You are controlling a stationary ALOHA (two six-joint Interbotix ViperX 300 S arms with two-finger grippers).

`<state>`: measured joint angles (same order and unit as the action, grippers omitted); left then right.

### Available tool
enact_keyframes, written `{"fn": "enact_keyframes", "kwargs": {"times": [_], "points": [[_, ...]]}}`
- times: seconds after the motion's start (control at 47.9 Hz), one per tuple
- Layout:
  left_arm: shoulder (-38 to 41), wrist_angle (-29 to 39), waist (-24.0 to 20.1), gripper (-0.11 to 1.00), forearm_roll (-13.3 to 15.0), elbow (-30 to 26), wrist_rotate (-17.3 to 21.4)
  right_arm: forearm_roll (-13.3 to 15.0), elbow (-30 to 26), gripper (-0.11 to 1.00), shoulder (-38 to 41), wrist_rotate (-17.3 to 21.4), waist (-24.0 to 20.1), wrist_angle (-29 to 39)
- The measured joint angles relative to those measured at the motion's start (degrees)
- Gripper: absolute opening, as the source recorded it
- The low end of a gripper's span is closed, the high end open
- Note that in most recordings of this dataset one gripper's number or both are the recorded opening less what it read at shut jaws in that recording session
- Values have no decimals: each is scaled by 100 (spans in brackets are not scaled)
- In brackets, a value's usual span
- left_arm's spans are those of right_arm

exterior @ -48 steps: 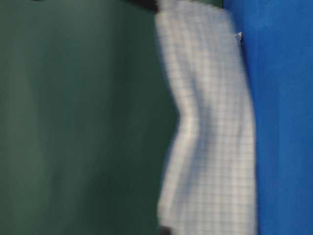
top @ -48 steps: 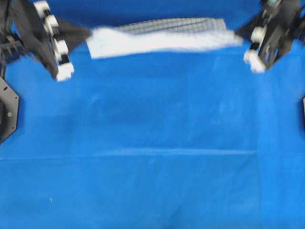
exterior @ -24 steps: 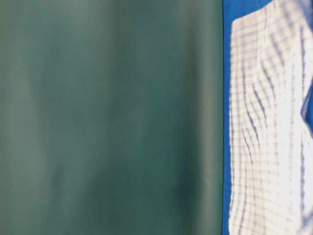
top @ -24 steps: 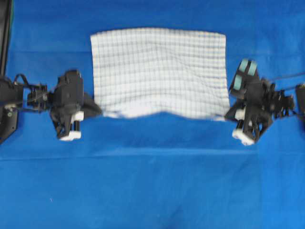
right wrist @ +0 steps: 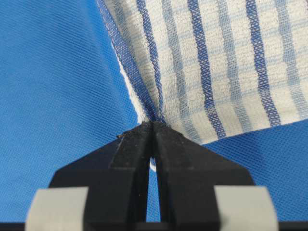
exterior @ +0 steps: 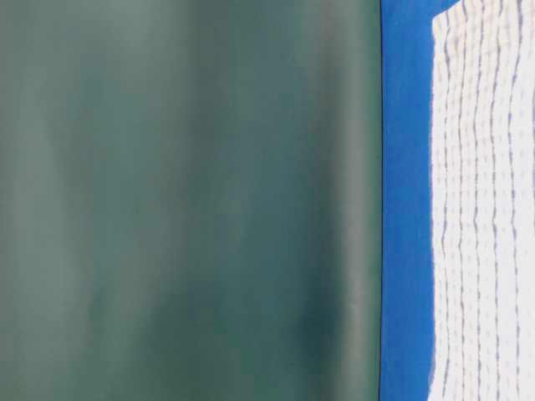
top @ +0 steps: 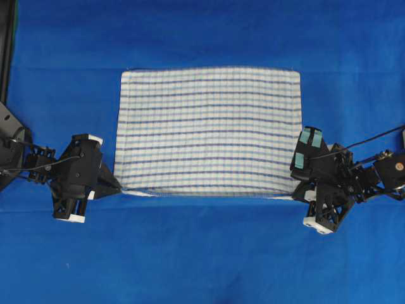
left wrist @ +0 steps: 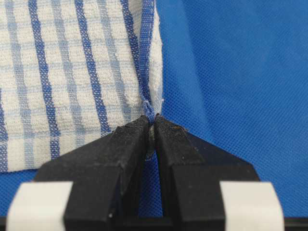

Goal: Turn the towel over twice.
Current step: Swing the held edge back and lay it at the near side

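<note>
Your left end effector (left wrist: 150,126) has its black jaws pinched tight on one corner of the towel (left wrist: 72,77) — the hem bunches at the tips, the striped cloth lying over the blue worktop (left wrist: 231,72).

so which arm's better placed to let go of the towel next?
Neither clearly. The left gripper and right gripper are each shut on a near corner of the towel, which lies spread flat between them. Probably both release together.

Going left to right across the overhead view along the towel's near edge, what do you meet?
Left hand pinching the towel's corner → towel spread flat on the blue table cover → right hand pinching the opposite corner.
</note>
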<state>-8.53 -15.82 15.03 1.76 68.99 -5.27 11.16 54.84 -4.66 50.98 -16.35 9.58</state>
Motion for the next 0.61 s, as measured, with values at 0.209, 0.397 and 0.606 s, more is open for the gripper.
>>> {"fn": "enact_keyframes", "kwargs": {"times": [0.209,0.397,0.606], "points": [[0,53,0,4,9,-9,-18,9,0,3,-9,0,0,97],[0,62,-88,5,18,-18,-35,0,-9,3,0,0,0,105],[-88,229,-158,32,26,-88,-246,9,-53,18,0,0,-9,149]]}}
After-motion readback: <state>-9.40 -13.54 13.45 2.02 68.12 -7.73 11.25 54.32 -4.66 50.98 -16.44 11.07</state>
